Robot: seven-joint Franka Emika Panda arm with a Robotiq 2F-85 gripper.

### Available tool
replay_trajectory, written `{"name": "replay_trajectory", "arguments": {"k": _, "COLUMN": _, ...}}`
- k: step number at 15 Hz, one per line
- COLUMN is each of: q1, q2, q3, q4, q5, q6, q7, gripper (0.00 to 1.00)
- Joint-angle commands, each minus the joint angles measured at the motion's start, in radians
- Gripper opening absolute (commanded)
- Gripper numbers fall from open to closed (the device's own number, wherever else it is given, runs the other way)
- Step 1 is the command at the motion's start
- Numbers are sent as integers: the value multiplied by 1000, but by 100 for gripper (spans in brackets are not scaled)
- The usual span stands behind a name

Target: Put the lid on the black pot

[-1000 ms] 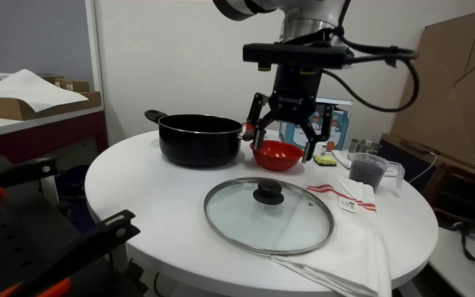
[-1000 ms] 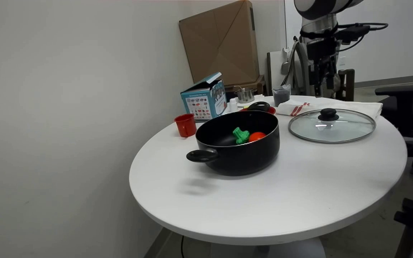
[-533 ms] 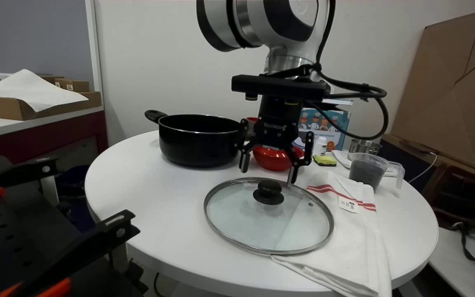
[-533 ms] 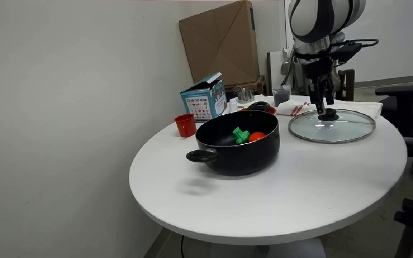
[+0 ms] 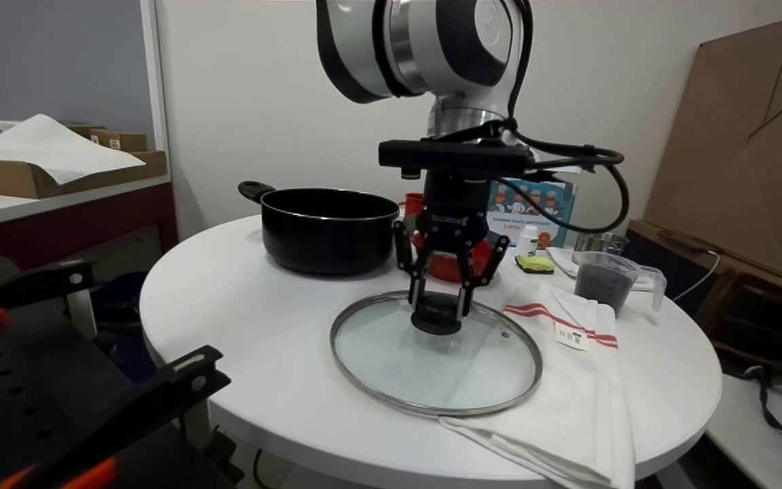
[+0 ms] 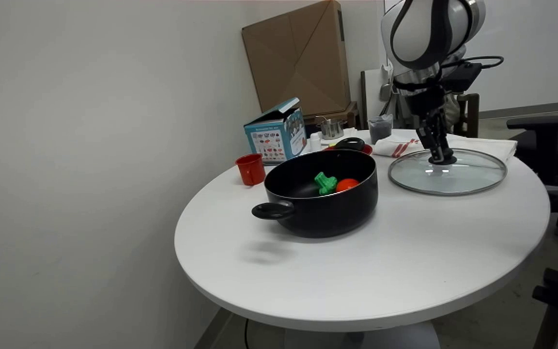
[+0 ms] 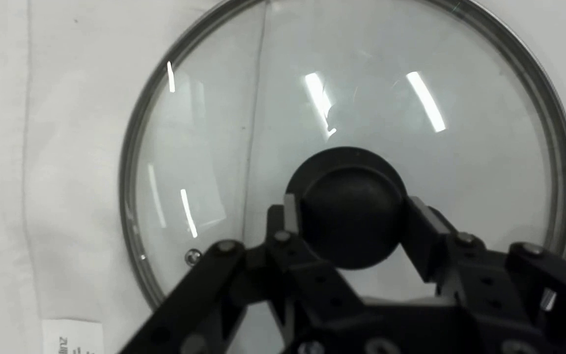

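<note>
Currently, your gripper point(image 5: 438, 308) stands over the lid point(image 5: 425, 373), its fingers point(image 7: 423, 241) set narrow and holding the black knob point(image 7: 352, 216) from opposite sides, as the wrist view confirms. You have the lid flat, knob upward, resting partly on the white towel point(image 5: 571, 394) and partly over the table point(image 5: 228, 319), near the black pot point(image 6: 327, 215) but not touching it. The pot stands upright and uncovered in both exterior views, and in an exterior view you can see two pieces inside, a green broccoli-shaped piece point(image 6: 326, 184) and a round red-orange piece point(image 6: 347, 184), lying side by side. Behind the gripper, your red bowl point(image 5: 445, 268), with a yellow sponge point(image 5: 535, 263) near it, is partly hidden, and its contents cannot be told. The clear measuring jug point(image 5: 605, 282) is upright just beside the towel, with dark grey showing through its wall; behind it you note the small metal pot point(image 5: 600, 241), its inside too small to read. In an exterior view the red mug point(image 6: 251, 170) stands upright near the blue box point(image 6: 268, 145). The box flap is raised, and neither the mug's inside nor the box's can be made out.
</note>
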Motion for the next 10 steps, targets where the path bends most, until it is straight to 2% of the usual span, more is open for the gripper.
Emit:
{"name": "replay_trajectory", "arguments": {"k": 1, "q1": 26, "q2": 22, "q3": -20, "q4": 29, "q5": -40, "q6": -31, "q7": 46, "gripper": 25}}
{"name": "replay_trajectory", "arguments": {"k": 10, "q1": 47, "q2": -35, "q3": -37, "q4": 13, "q5": -66, "q6": -150, "q7": 76, "gripper": 25}}
